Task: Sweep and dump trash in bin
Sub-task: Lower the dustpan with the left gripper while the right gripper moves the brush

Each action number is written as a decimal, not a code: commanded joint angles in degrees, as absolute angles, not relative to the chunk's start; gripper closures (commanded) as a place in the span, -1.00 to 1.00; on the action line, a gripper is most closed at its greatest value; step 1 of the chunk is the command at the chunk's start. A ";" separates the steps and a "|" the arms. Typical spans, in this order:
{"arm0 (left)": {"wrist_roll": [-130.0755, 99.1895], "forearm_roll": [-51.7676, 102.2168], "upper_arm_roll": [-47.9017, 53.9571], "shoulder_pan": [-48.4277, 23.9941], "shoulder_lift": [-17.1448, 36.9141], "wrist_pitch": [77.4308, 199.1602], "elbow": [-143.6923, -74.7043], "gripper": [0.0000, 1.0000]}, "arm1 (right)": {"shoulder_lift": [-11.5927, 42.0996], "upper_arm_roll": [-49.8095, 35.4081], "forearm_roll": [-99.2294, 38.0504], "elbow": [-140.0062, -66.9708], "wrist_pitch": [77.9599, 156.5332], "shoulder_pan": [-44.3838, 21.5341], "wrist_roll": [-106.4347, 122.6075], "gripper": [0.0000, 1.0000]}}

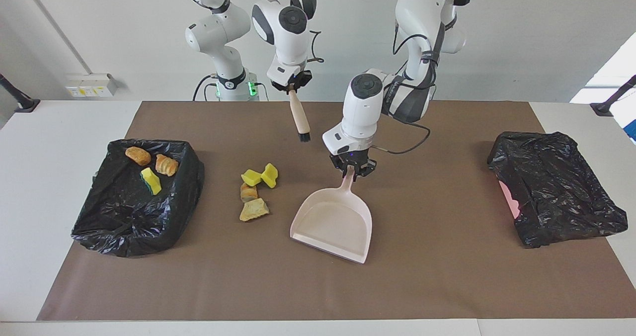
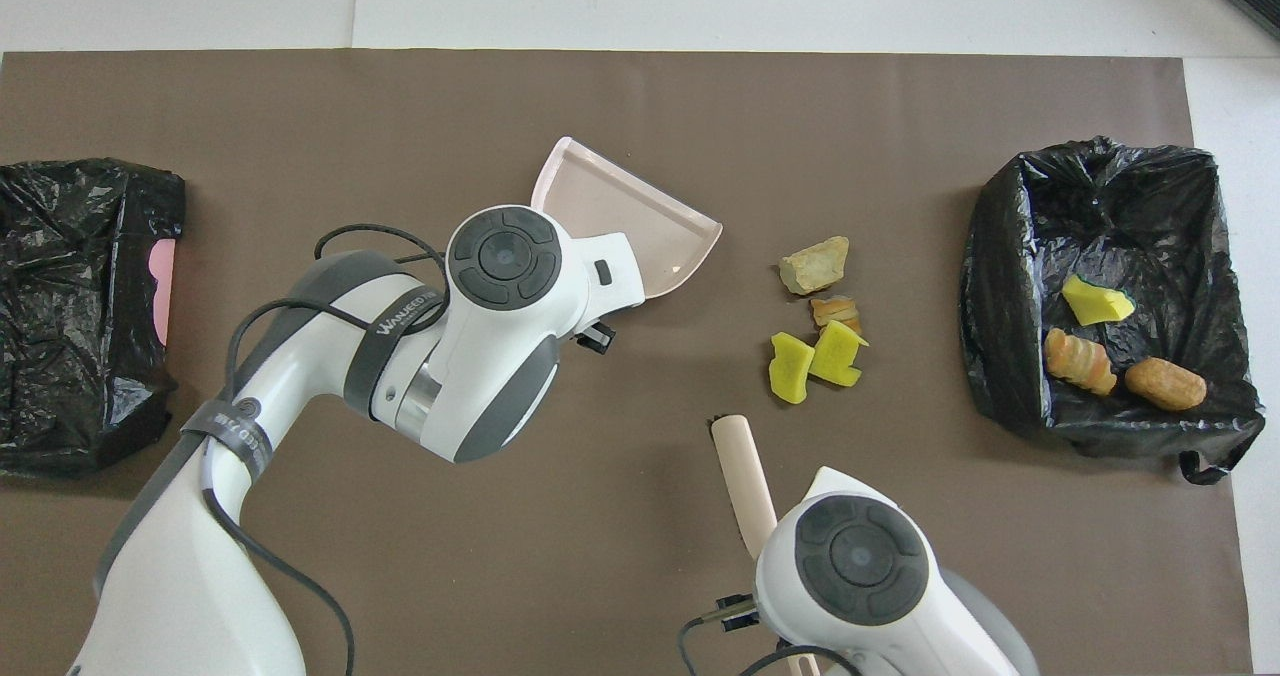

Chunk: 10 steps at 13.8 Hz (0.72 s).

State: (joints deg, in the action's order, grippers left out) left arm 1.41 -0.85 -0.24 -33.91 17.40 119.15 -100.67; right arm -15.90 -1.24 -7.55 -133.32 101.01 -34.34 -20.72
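Surface [image 1: 447, 276] is carrying a lined bin [image 1: 136, 197]. Left pincer [image 1: 352, 168] is clenching the dustpan [image 1: 333, 224] handle; right pincer [image 1: 292, 85] is gripping the brush [image 1: 300, 120]. Trash [image 1: 256, 192] is lying between dustpan and bin: pan lip should be sitting flat, facing it.

White arms [image 1: 365, 102] with grey joints, black cables.

Trash [image 1: 256, 191]: four pieces loose, three binned.
You have two yellow sponges and two tan lumps clustered on the mat; three more lie in the black-lined bin [image 1: 99, 216].
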 commanded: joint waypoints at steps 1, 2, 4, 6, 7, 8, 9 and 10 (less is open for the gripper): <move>13.23 -1.41 -0.09 -32.87 16.00 116.19 -101.16 1.00 | -17.75 -1.67 -5.37 -132.98 100.28 -27.45 -17.06 1.00; 16.66 -1.41 0.09 -32.70 16.00 115.32 -101.34 1.00 | -17.67 -1.84 -4.14 -132.28 100.11 -24.64 -16.35 1.00; 22.38 -1.41 0.09 -32.70 15.38 113.91 -102.04 1.00 | -16.88 -1.93 -2.82 -132.19 101.33 -20.24 -15.38 1.00; 29.06 -1.41 0.09 -31.91 15.03 112.94 -102.74 1.00 | -15.39 -1.93 -0.81 -132.19 104.40 -14.62 -12.94 1.00; 33.44 -1.41 0.09 -31.99 14.68 113.03 -103.35 1.00 | -13.90 -1.93 1.56 -132.01 105.02 -12.07 -11.18 1.00; 38.45 -1.41 0.09 -32.08 14.16 113.55 -104.40 1.00 | -12.06 -1.93 4.63 -131.84 106.07 -9.95 -10.21 1.00; 42.85 -1.41 0.09 -32.43 13.28 114.60 -106.24 1.00 | -10.56 -1.85 6.31 -131.92 108.69 -7.76 -9.50 1.00; 43.93 -1.41 0.09 -32.61 12.14 116.26 -108.35 1.00 | -9.07 -1.93 6.68 -131.92 109.76 -6.52 -9.23 1.00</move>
